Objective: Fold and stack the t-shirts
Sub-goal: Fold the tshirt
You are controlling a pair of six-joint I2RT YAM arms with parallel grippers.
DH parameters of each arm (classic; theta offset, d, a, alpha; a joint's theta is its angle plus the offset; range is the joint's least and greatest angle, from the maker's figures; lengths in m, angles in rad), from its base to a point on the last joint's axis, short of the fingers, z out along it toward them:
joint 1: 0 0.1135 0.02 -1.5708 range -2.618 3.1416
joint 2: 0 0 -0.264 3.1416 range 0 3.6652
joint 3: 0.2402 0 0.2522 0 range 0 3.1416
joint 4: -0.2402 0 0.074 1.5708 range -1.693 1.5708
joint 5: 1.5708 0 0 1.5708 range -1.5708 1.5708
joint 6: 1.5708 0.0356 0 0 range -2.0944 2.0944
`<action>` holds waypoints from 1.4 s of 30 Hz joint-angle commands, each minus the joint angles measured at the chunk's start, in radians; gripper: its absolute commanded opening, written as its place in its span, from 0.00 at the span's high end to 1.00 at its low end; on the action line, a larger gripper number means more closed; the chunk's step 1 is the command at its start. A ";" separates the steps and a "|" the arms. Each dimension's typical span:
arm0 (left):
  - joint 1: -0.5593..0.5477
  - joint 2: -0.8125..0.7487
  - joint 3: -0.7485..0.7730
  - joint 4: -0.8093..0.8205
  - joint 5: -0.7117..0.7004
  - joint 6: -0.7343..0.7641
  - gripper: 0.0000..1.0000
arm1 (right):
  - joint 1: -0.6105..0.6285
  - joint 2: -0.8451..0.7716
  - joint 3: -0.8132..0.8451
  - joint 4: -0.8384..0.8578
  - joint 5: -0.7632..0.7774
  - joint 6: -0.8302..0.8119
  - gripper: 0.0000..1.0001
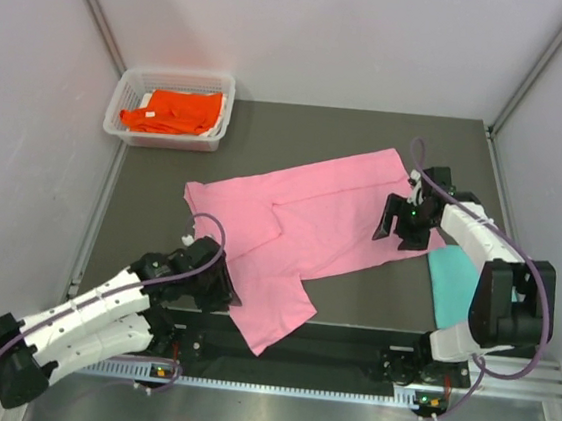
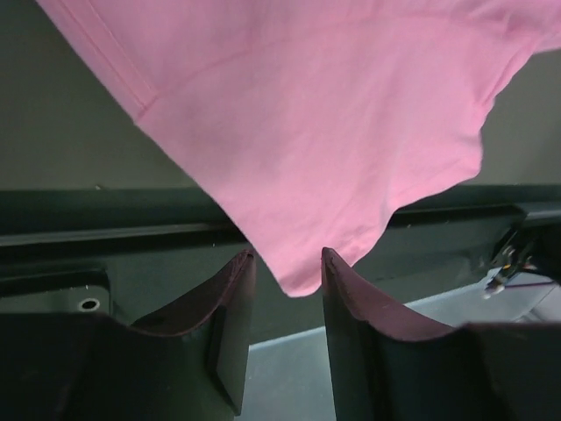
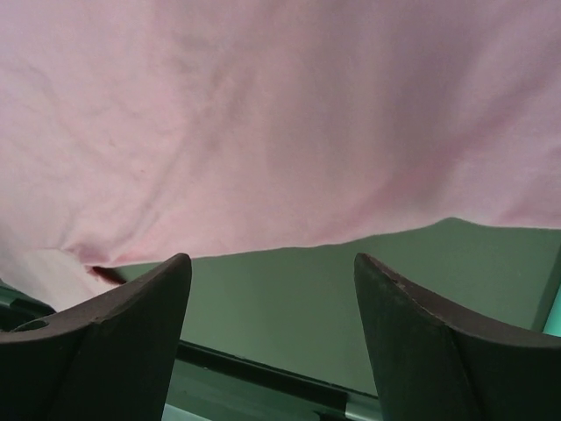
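Your left gripper (image 2: 287,263) stands at a narrow opening and holds nothing. In the left wrist view a near corner of the light pink cotton t-shirt (image 1: 332,206) sits in line with the gap between the two dark fingers (image 2: 230,303). You cannot tell from these views whether cloth and fingers touch.

Your right gripper (image 3: 272,263) is spread wide and also holds nothing. The right wrist view shows the pink hem just ahead of its fingertips, with bare counter between the fingers. From above, this gripper sits at the shirt's right-hand edge.

The pink t-shirt lies partly folded on the dark grey-green counter (image 1: 162,198), running on a diagonal from the far right to the near left. One sleeve is turned in over the body near the middle. The near corner extends past the counter's near edge, over the rail where the arms are bolted.

The teal cloth t-shirt (image 1: 448,278) lies on the counter at the near right, partly hidden by the right arm. It is close to the pink shirt; contact between them cannot be confirmed.

The bright orange cloth t-shirt (image 1: 176,109) lies bunched inside the white mesh basket (image 1: 180,74) at the far left corner, well apart from both grippers.
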 commanded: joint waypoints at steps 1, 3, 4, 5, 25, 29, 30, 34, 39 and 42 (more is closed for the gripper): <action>-0.099 0.067 -0.018 0.046 -0.019 -0.149 0.59 | -0.009 -0.084 -0.025 0.039 -0.031 0.009 0.25; -0.139 0.122 -0.012 0.069 -0.013 -0.155 0.58 | -0.012 -0.103 -0.051 0.040 -0.032 0.007 0.25; -0.152 0.162 -0.010 0.077 -0.017 -0.167 0.57 | -0.011 -0.115 -0.059 0.039 -0.032 0.001 0.25; -0.165 0.173 -0.006 0.085 -0.025 -0.178 0.57 | -0.012 -0.121 -0.065 0.037 -0.032 0.000 0.24; -0.241 0.354 -0.033 0.155 -0.036 -0.275 0.59 | -0.015 -0.089 -0.044 0.016 -0.035 -0.025 0.24; -0.241 0.385 -0.033 0.192 -0.037 -0.269 0.59 | -0.015 -0.075 -0.034 0.016 -0.043 -0.023 0.23; -0.241 0.392 -0.037 0.204 -0.033 -0.266 0.59 | -0.017 -0.070 -0.030 0.017 -0.046 -0.023 0.23; -0.241 0.424 -0.024 0.212 -0.039 -0.258 0.61 | -0.015 -0.060 -0.020 0.011 -0.045 -0.027 0.23; -0.241 0.440 0.019 0.169 -0.054 -0.241 0.71 | -0.017 -0.061 -0.028 0.012 -0.042 -0.027 0.23; -0.241 0.425 0.023 0.158 -0.062 -0.236 0.88 | -0.018 -0.063 -0.034 0.020 -0.045 -0.025 0.23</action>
